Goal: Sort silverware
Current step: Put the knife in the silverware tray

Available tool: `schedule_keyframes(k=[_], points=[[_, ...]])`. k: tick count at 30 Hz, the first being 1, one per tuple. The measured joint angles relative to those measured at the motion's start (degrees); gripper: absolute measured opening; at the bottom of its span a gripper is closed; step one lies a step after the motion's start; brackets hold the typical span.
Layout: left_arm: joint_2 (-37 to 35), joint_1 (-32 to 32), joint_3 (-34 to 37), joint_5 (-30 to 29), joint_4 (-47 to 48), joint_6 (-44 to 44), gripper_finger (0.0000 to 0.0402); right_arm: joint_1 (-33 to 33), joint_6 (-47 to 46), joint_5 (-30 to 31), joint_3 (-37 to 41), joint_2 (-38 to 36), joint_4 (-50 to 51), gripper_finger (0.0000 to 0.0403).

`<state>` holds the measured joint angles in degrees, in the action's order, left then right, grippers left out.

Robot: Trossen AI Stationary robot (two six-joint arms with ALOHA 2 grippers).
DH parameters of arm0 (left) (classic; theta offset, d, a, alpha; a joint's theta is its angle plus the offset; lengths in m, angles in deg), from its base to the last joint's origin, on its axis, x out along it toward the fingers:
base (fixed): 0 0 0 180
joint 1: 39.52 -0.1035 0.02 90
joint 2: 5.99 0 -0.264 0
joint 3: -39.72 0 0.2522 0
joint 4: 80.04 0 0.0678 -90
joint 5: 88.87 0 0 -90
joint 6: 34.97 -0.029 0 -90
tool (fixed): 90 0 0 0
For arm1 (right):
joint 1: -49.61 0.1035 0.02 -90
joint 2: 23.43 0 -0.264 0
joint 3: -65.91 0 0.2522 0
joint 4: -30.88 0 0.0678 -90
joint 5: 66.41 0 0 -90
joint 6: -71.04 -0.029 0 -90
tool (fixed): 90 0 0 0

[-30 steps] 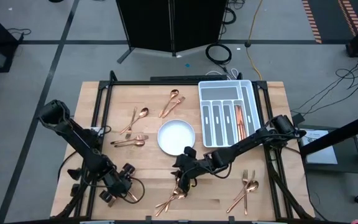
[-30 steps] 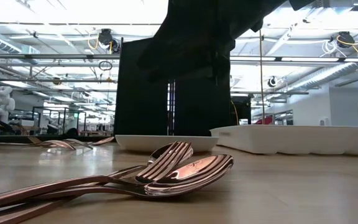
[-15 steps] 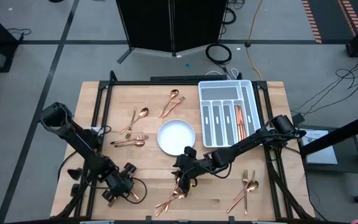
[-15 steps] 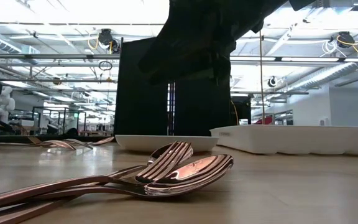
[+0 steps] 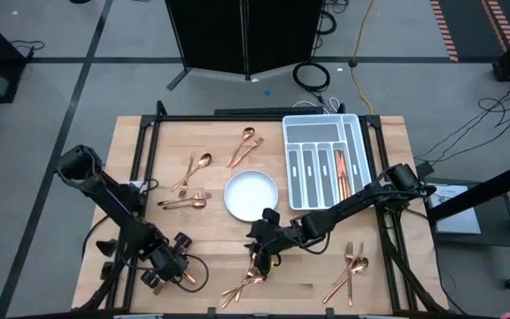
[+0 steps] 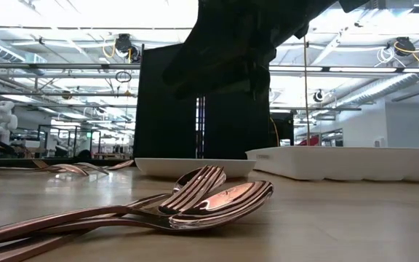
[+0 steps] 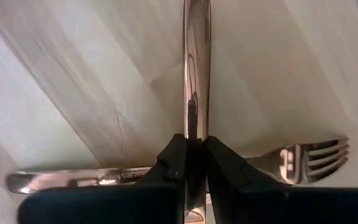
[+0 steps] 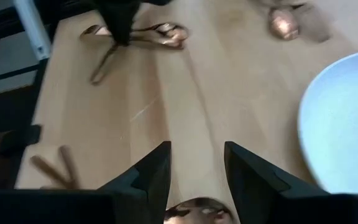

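Observation:
Copper silverware lies in small groups on the wooden table. At the near left, my left gripper (image 5: 175, 271) is shut on one slim shiny piece (image 7: 191, 87), which crosses over a fork (image 7: 303, 160) lying flat. My right gripper (image 5: 259, 257) hangs open over a fork and spoon pile (image 6: 217, 195) near the middle front. A spoon bowl (image 8: 197, 213) shows below its fingers, and I see no touch. The white divided tray (image 5: 288, 155) at the far right holds two copper pieces (image 5: 341, 173). My left gripper pinches the slim shaft (image 7: 191, 127) of the piece between its two fingers (image 7: 171, 163), which come from above and lie across it. Both ends of the piece run out of the wrist view. Whether it is off the table does not show.
A round white plate (image 5: 251, 197) sits mid-table, just beyond my right gripper. More silverware lies at the far left (image 5: 193, 166), far middle (image 5: 246, 146), left of the plate (image 5: 184, 201) and near right (image 5: 348, 270). Bare wood lies between the two grippers.

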<state>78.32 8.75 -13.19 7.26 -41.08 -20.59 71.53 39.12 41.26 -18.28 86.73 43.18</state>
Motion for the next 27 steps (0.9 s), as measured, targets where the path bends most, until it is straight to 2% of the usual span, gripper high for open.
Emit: schedule_keyframes(k=[3,8,13,17,20,27], points=[[-0.79,0.0,-2.71,-1.87,2.45,-3.39,0.0038,0.48,0.77,2.87,0.0,-0.34,0.32,0.0139],[-0.77,-0.87,-8.7,-8.8,12.64,-13.12,0.003,1.3,2.36,4.34,0.0,-3.08,2.85,0.0139],[-0.81,-3.85,-13.16,-18.27,17.79,-27.13,0.0029,2.72,-0.09,13.03,0.0,-7.54,10.07,0.0139],[-0.83,-8.54,-14.28,-25.75,16.96,-40.29,0.0028,5.07,-7.61,23.54,0.0,-12.18,21.32,0.0139],[-0.83,-13.99,-14.32,-28.5,13.34,-50.12,0.0028,6.76,-14.38,30.25,0.0,-15.71,30.1,0.0139],[-0.83,-27.83,-14.32,-28.47,-0.34,-75.63,0.0028,7.82,-28.23,33.69,-0.01,-20.83,45.34,0.0139]])
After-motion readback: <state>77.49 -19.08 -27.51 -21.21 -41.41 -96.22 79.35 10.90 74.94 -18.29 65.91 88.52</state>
